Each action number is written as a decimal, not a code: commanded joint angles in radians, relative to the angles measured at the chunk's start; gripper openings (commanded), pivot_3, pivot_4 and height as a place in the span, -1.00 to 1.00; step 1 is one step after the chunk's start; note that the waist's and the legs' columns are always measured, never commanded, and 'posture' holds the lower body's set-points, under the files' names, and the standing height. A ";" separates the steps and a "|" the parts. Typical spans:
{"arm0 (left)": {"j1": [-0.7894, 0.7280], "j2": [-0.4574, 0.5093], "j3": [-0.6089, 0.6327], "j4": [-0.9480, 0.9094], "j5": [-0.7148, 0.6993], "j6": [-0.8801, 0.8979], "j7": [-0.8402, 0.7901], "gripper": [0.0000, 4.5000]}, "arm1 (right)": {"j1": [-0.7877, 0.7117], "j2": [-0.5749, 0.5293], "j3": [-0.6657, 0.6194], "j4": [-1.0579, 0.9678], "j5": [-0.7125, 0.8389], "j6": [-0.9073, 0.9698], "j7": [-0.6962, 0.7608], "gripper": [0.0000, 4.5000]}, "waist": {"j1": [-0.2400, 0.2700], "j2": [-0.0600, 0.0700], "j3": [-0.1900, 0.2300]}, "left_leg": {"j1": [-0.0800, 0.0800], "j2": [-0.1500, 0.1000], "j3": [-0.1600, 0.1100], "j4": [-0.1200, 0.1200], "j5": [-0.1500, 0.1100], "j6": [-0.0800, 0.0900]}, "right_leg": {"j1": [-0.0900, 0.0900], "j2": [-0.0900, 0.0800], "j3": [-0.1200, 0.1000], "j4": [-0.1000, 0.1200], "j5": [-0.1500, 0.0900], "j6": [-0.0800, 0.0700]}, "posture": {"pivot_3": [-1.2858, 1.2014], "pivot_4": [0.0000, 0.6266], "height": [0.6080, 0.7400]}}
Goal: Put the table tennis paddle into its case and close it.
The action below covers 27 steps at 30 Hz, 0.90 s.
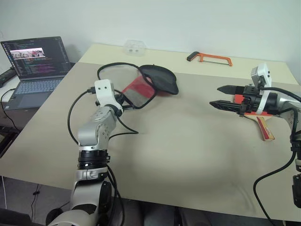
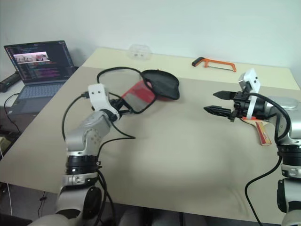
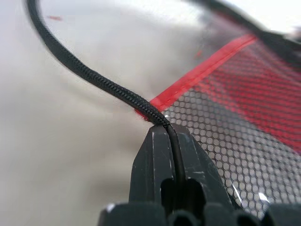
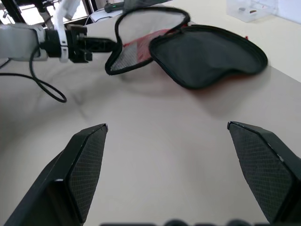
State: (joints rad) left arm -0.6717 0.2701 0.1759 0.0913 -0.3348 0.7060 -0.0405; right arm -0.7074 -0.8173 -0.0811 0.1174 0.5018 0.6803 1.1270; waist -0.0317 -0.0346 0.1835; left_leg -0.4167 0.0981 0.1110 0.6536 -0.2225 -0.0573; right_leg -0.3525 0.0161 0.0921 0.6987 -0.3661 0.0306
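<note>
The case [image 1: 160, 79] lies open at the far middle of the table, its black half flat. Its red and mesh half [image 1: 138, 92] is raised off the table. My left gripper [image 1: 126, 104] is shut on the black cord [image 3: 99, 80] at the edge of that mesh half [image 3: 235, 122]. The right wrist view shows the open case [image 4: 207, 54] ahead, with the left gripper [image 4: 101, 45] at its rim. My right gripper [image 1: 215, 96] hovers open and empty to the right of the case. The table tennis paddle lies under the right arm. Its wooden handle [image 1: 267, 129] shows and its face is mostly hidden.
An orange-framed hacksaw [image 1: 211, 58] lies near the table's far edge. A clear plastic box [image 1: 134, 47] sits at the far left of the table. An open laptop [image 1: 35, 63] stands on a desk to the left. Bare tabletop [image 1: 188, 141] spreads between the arms.
</note>
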 commanded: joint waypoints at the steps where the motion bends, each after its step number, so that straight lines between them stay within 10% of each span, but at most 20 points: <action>1: -0.039 0.046 -0.049 -0.056 -0.003 -0.005 -0.112 -0.99 | -0.017 -0.007 -0.033 -0.018 0.005 -0.025 -0.012 1.00 | 0.000 0.000 0.000 | 0.000 0.000 0.000 0.000 0.000 0.000 | 0.000 0.000 0.000 0.000 0.000 0.000 | 0.03 -0.52 1.00; 18: -0.190 0.114 -0.263 0.127 0.053 0.101 -0.443 -0.99 | 0.098 -0.035 -0.129 -0.120 0.039 -0.007 -0.086 1.00 | 0.000 0.000 0.000 | 0.000 0.000 0.001 -0.004 0.000 0.000 | -0.001 0.000 0.000 -0.001 0.000 0.000 | 0.03 -0.52 1.00; 27: -0.245 -0.066 -0.285 0.153 0.061 0.079 -0.423 -0.99 | 0.100 -0.037 -0.136 -0.124 0.046 -0.013 -0.110 1.00 | 0.005 0.000 0.000 | 0.000 -0.001 0.001 -0.004 0.000 0.000 | -0.001 0.000 0.000 -0.001 0.000 0.000 | 0.03 -0.52 1.00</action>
State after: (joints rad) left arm -0.8891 0.2286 -0.1078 0.2848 -0.2680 0.7970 -0.4714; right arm -0.5973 -0.8426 -0.1786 0.0222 0.5303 0.6758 1.0219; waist -0.0268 -0.0345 0.1836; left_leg -0.4171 0.0969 0.1118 0.6498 -0.2223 -0.0571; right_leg -0.3536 0.0158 0.0923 0.6970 -0.3661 0.0307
